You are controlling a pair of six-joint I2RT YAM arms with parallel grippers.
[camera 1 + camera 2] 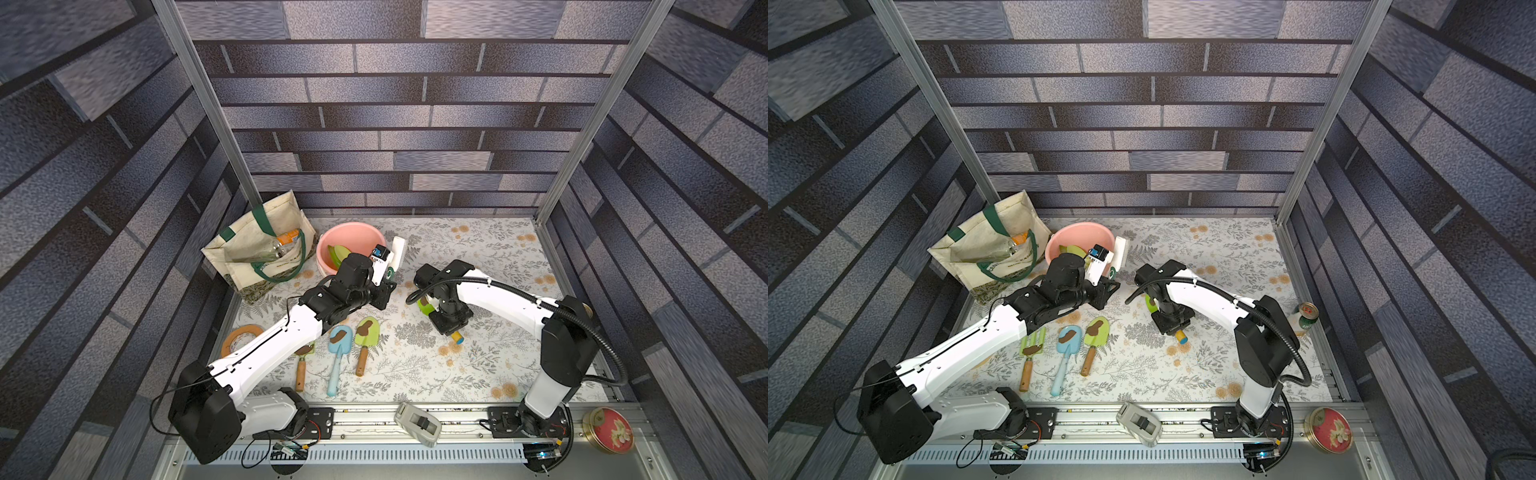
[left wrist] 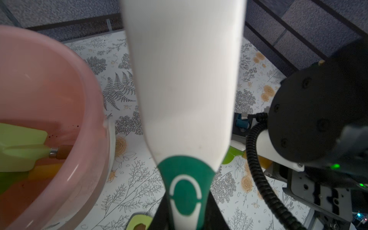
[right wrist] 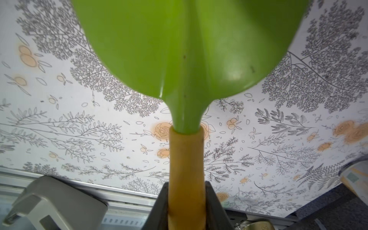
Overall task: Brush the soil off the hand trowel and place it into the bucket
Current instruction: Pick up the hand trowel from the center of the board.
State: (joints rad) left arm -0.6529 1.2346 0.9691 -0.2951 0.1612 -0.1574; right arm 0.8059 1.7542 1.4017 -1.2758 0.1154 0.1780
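Glossy green trowel [image 3: 189, 59], right jaws clamping yellow handle [image 3: 186, 169], left jaws clamping flat white brush [image 2: 183, 79]

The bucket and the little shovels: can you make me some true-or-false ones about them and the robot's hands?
1. The right gripper holds the green trowel by its yellow handle. True.
2. The bucket is empty. False: a pale green trowel lies inside.
3. The left gripper holds a white brush. True.
4. The blue trowel is clean. False: a brown soil blob sits on its blade.
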